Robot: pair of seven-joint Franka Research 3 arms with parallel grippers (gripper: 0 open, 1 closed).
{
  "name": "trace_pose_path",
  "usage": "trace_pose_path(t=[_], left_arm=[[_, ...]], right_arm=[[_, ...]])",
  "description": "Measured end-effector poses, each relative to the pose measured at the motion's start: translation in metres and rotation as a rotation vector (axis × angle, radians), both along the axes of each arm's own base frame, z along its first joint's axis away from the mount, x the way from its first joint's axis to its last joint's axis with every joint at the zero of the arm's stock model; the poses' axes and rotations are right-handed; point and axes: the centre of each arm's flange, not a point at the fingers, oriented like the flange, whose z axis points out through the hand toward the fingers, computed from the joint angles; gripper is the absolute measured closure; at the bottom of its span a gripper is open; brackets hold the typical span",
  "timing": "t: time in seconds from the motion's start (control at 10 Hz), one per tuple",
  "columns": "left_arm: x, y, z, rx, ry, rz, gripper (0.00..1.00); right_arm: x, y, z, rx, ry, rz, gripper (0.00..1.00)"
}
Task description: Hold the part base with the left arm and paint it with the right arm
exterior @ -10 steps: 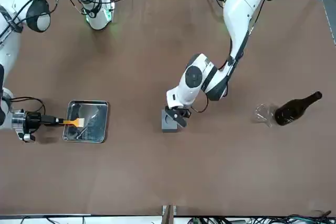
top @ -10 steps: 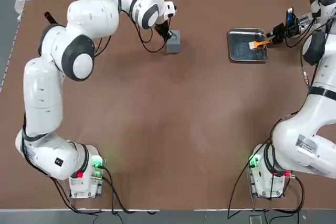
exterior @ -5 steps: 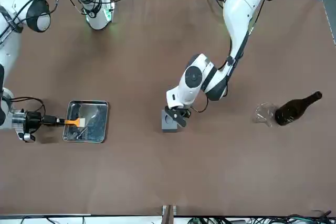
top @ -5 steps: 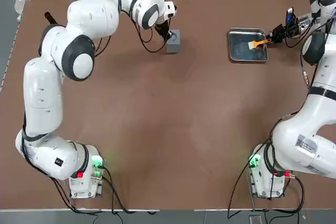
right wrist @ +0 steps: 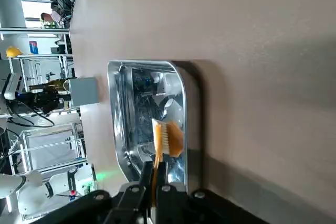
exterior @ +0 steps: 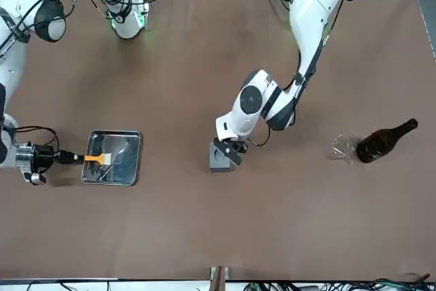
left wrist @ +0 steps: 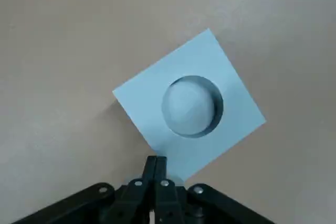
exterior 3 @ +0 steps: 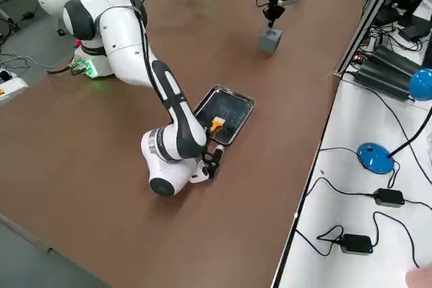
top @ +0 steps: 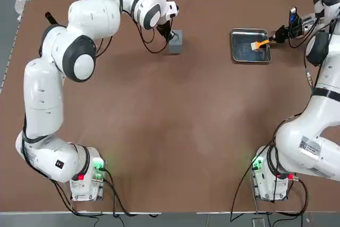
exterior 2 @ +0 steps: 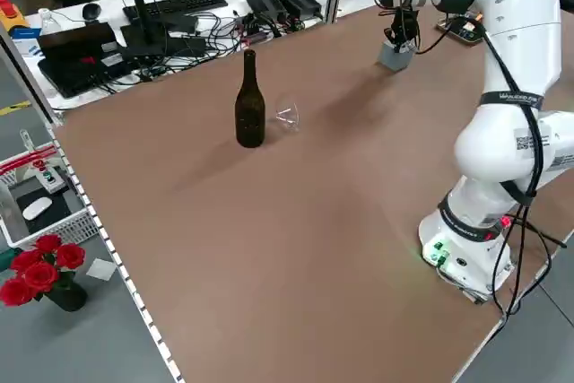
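The part base (top: 175,41), a small grey block with a round hole (left wrist: 191,106) in its top, sits on the brown table. My left gripper (top: 171,34) is shut, its joined fingertips (left wrist: 155,162) resting on the block's top edge beside the hole. My right gripper (top: 280,34) is at the table's right, shut on the handle of an orange brush (top: 261,43). The bristles (right wrist: 166,137) hang over the steel tray (top: 249,59), close to its near rim.
A dark bottle (exterior: 385,140) stands beside a clear glass (exterior: 343,148) on the robot's left side of the table. Cables, a keyboard and boxes crowd the bench (exterior 2: 179,15) beyond the far edge.
The right gripper's fingers have closed onto the brush handle. The brush stays over the tray. The left arm and the block have not moved.
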Motion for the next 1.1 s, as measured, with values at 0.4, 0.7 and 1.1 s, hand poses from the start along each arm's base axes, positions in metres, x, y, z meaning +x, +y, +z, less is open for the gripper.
trace_pose_path(t=[0.4, 0.7, 1.1], left_arm=[[0.0, 0.0, 0.0, 0.0, 0.0, 0.0, 0.97], [0.0, -0.001, 0.0, 0.0, 0.0, -0.001, 0.97], [-0.001, -0.002, 0.0, -0.001, -0.001, -0.002, 0.96]], right_arm=[[0.007, 0.008, 0.027, -0.005, 0.037, 0.031, 0.96], [0.027, 0.027, 0.134, -0.182, 0.126, 0.073, 0.96], [0.046, 0.064, 0.239, -0.582, 0.031, 0.085, 0.96]])
